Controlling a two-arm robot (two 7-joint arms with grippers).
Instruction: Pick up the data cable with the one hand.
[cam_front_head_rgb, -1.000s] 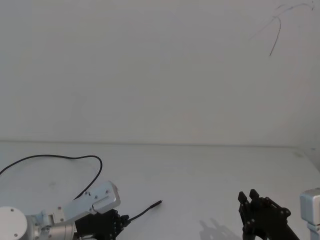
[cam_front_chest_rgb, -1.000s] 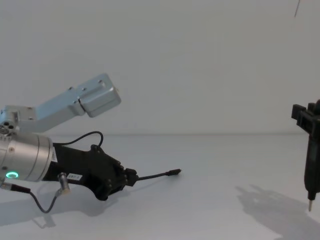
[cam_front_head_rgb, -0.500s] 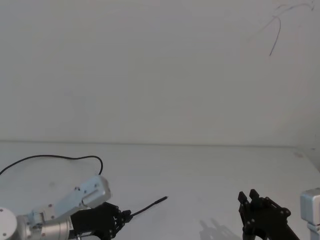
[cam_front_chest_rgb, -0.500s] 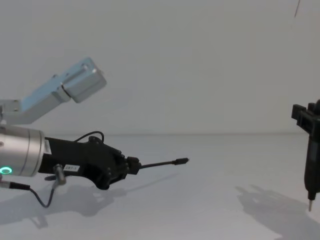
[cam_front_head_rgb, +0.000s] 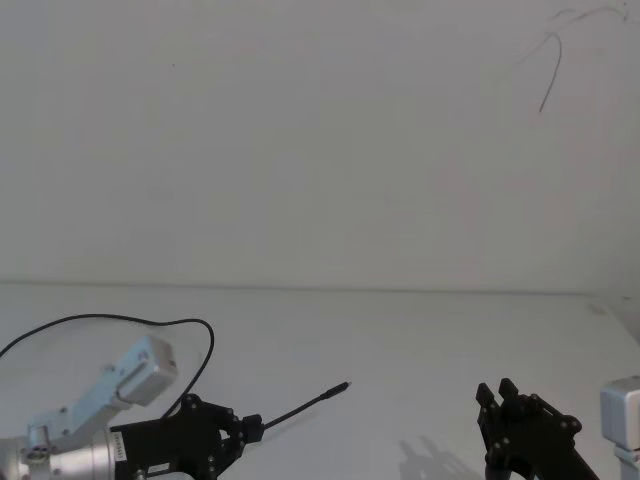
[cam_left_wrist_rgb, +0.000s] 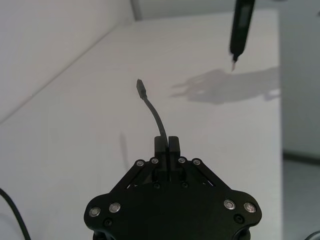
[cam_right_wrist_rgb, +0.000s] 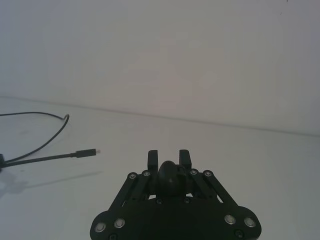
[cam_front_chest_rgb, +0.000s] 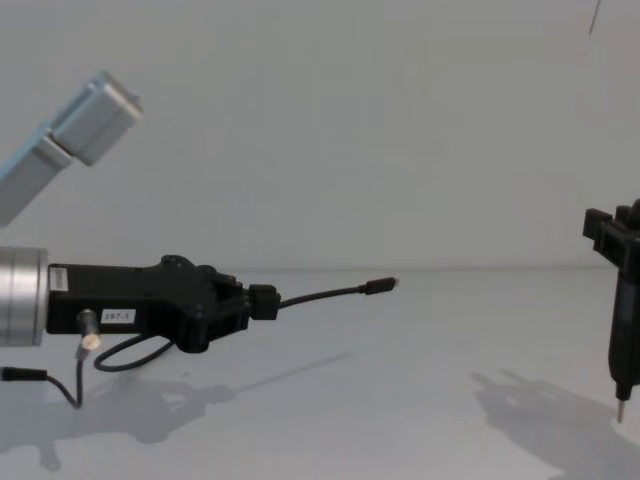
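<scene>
Above table (cam_front_chest_rgb: 420, 400), left gripper (cam_front_chest_rgb: 262, 302) clamping data cable (cam_front_chest_rgb: 330, 294) (plug (cam_front_chest_rgb: 380, 286) seemingly airborne)

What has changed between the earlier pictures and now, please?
The left gripper, still shut on the data cable, rose and levelled out, lifting the plug end higher above the table. The right gripper stayed parked at the right.

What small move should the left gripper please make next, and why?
Probably lift slightly higher: the left gripper is shut on the cable, its plug end off the table, but the loop behind seems to lie on it. The right gripper sits parked.
</scene>
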